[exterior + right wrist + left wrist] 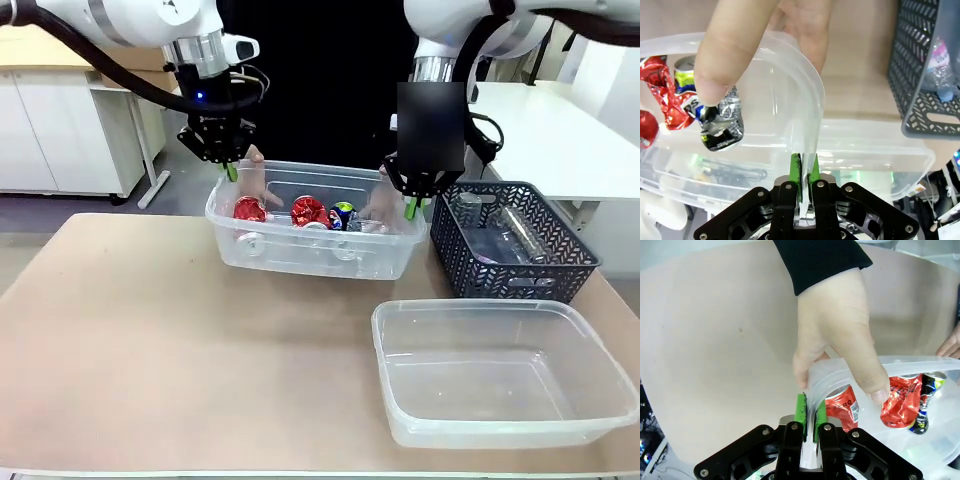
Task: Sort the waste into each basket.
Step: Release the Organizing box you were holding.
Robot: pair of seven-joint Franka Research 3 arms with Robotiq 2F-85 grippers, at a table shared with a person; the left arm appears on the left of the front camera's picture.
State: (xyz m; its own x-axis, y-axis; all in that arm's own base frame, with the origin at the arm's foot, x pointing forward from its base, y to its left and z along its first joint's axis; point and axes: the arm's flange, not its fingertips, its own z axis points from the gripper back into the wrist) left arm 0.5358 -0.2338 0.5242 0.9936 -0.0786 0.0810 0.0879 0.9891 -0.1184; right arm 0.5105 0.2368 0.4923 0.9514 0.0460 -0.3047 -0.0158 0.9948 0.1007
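The waste (pixel 308 212) is split right now: crushed red and silver cans, one blue-green among them, lie in the far tub (pixel 300 262), and clear bottles (pixel 510 232) lie in the dark lattice basket (pixel 470 275) at your right. Look at the left hand (pixel 231 172): its green pads are pressed on the far tub's rim at its left end, the wall caught between them. The right hand (pixel 410 208) does the same at the right end, pinching the rim. The person's fingers (pixel 840 340) grip that rim just beside each of your hands, one thumb hooked over the edge near a red can. The near tub (pixel 500 420) sits bare on the surface (pixel 150 330), well apart from both hands. My read: the cans look gathered in one tub, so that half seems done. The bottles are in the lattice basket, not a clear tub, and the near tub holds nothing, so that half looks done too. Whether the far tub is lifted off the surface, I cannot tell.
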